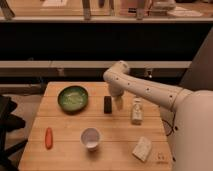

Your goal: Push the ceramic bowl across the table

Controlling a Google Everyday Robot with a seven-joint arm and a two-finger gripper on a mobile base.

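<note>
Gripper [119,103] hangs over the table [67,125], just right of the dark block [107,104]; robot's body [192,135] runs off the right edge, bottle [136,111] label unreadable

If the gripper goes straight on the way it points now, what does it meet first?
Probably the table: the gripper hangs beside the dark block, pointing down. Depth is unclear.

the arm [145,90] is a smooth cream-white shell, thick and rounded, with small dark dots along its long link and a ball-like joint at the bend. the body [192,132] is one wide, pale, curved cover. the gripper [118,103], also pale, is over the table [120,147].
</note>
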